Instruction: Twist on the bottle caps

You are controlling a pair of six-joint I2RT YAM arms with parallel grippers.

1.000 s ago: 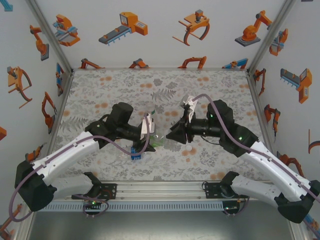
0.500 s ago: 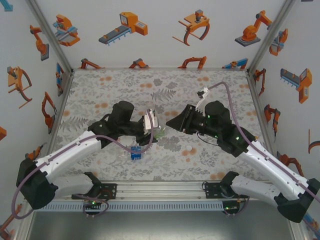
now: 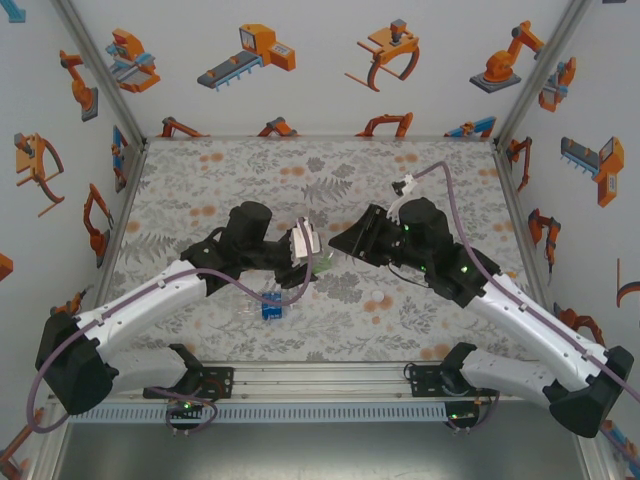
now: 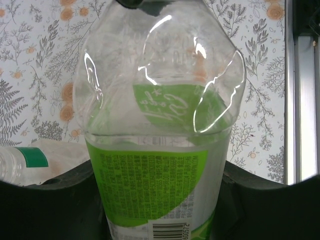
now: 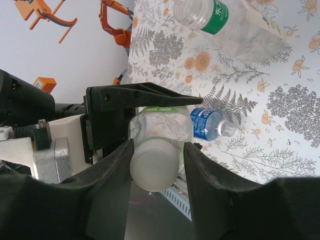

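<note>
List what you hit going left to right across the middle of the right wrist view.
White-and-metal block on the left arm → whitish round plastic cap atop the clear green-labelled plastic bottle → clear blue-labelled plastic bottle lying on its side.

I work in a lab test cell: white walls (image 3: 320,95) with robot stickers (image 3: 255,55), aluminium posts (image 3: 100,70), a floral cloth (image 3: 250,165) and a mounting rail (image 3: 320,375).

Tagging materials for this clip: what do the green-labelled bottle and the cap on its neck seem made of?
The green-labelled bottle is likely thin clear plastic with a glossy finish: sharp highlights on dented, creased, see-through walls. The cap is likely whitish, slightly translucent plastic with a matte finish: soft, even shading without glints.
</note>
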